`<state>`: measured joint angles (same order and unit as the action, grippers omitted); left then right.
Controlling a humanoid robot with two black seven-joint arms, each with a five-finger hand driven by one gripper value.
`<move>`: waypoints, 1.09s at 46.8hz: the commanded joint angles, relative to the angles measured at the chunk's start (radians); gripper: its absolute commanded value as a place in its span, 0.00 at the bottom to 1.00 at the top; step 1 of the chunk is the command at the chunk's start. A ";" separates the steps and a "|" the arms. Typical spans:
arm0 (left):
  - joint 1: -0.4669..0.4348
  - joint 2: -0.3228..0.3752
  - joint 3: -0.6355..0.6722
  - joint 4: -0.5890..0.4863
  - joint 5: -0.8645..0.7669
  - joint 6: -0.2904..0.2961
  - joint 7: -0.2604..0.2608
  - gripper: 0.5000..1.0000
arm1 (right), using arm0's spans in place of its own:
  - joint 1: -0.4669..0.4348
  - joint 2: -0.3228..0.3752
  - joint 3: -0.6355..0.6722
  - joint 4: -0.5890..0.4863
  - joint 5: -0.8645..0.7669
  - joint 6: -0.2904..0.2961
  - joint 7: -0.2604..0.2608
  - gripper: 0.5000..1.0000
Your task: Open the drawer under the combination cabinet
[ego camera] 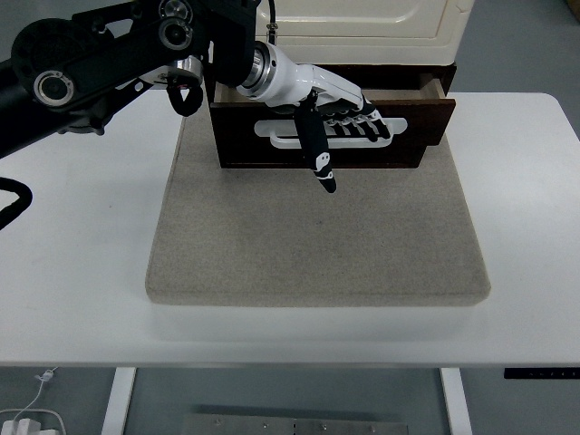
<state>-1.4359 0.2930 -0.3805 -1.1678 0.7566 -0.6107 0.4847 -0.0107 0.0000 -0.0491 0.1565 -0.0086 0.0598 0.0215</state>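
Head view: a robot's left hand (340, 113) hooks the white handle (331, 132) of a dark wooden drawer (331, 131) that stands partly pulled out.

The drawer sits at the far middle of the white table (82, 272), under a cream cabinet (362, 23), and overhangs the back edge of a grey felt mat (317, 236). Four fingers (367, 122) curl through the handle slot, gripping it; the thumb (315, 149) points down across the drawer front. The right arm is out of view. The drawer stands still, with some drawer interior already exposed at the right. The next move likely calls for a straight draw toward the near edge, keeping the fingers hooked. No brand, label or writing is readable.
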 commanded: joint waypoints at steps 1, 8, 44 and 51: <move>0.000 0.000 -0.001 -0.001 0.000 0.000 0.000 1.00 | 0.000 0.000 0.000 0.000 -0.001 -0.001 0.000 0.86; 0.000 0.000 -0.005 -0.001 -0.002 0.000 0.000 1.00 | 0.000 0.000 0.000 0.000 -0.001 0.000 0.000 0.86; 0.022 0.000 -0.003 -0.010 -0.003 0.000 0.000 1.00 | 0.000 0.000 0.000 0.000 0.001 -0.002 0.000 0.86; 0.022 0.000 -0.003 -0.010 -0.010 0.000 0.000 1.00 | 0.000 0.000 0.000 0.000 0.001 0.000 0.000 0.86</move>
<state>-1.4143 0.2929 -0.3833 -1.1783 0.7524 -0.6111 0.4847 -0.0107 0.0000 -0.0491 0.1565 -0.0079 0.0584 0.0215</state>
